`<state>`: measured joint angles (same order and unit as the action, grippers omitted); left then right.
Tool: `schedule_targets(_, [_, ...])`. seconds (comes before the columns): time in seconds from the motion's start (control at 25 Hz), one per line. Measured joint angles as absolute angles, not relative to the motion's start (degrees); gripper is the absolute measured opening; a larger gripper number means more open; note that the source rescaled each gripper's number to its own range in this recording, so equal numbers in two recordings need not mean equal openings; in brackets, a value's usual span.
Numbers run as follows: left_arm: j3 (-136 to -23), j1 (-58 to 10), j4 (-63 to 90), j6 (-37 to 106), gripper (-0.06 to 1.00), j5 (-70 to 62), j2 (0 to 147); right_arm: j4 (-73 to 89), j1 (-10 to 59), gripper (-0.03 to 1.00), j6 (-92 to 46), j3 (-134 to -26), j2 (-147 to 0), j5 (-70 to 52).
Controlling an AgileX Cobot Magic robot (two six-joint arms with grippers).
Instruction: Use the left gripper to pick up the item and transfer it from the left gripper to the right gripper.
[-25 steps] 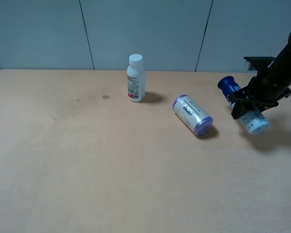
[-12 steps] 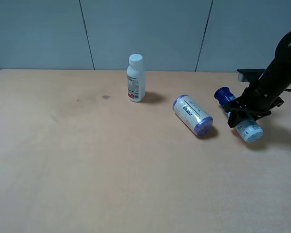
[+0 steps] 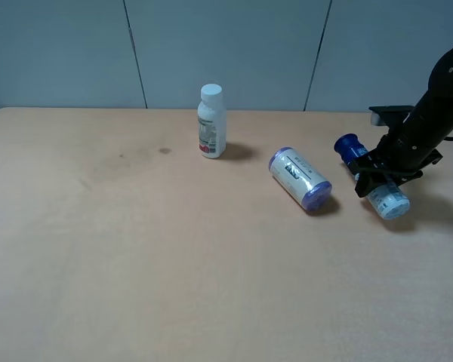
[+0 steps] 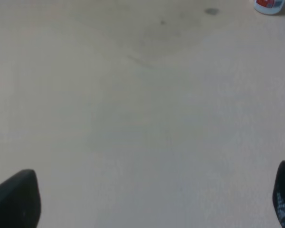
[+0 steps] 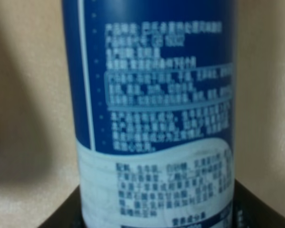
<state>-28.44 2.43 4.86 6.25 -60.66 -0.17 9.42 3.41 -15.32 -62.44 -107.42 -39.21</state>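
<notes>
Pale wooden tabletop [image 3: 136, 249] carries the tall blue-capped bottle [image 3: 371, 175], lying tilted between the right gripper [image 3: 377, 178] fingers, which clamp its middle. Left gripper [image 4: 147, 199] fingers spread wide over bare surface.

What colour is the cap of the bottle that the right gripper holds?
Dark blue; the cap of the bottle shows best in the exterior high view.

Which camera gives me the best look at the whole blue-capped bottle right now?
Exterior high: it shows the bottle end to end, tilted in the right tool, cap visible. Right wrist shows only its blurred label close up. Left wrist shows none of it.
</notes>
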Motion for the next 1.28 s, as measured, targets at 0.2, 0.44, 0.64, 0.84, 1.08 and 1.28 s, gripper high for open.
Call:
schedule_targets(0.2, [-28.4,2.4,4.9,6.2,0.96,-60.7,-0.2,8.8,3.4,0.66,-14.6,-62.5,-107.4,-38.7])
schedule_targets(0.44, [-28.4,2.4,4.9,6.2,0.96,-60.7,-0.2,8.2,3.4,0.98,-13.4,-62.8,-107.4,-38.5])
schedule_targets(0.64, [-28.4,2.4,4.9,6.2,0.96,-60.7,-0.2,8.2,3.4,0.98,-13.2,-62.8,-107.4,-38.4])
schedule_targets(0.84, [-28.4,2.4,4.9,6.2,0.96,-60.7,-0.2,8.2,3.4,0.98,-13.0,-63.1,-107.4,-38.8])
schedule_targets(1.08, [-28.4,2.4,4.9,6.2,0.96,-60.7,-0.2,8.1,3.4,0.98,-12.1,-66.5,-103.7,-43.0])
schedule_targets(1.28, [-28.4,2.4,4.9,6.2,0.96,-60.7,-0.2,8.1,3.4,0.98,-11.8,-69.2,-98.3,-48.8])
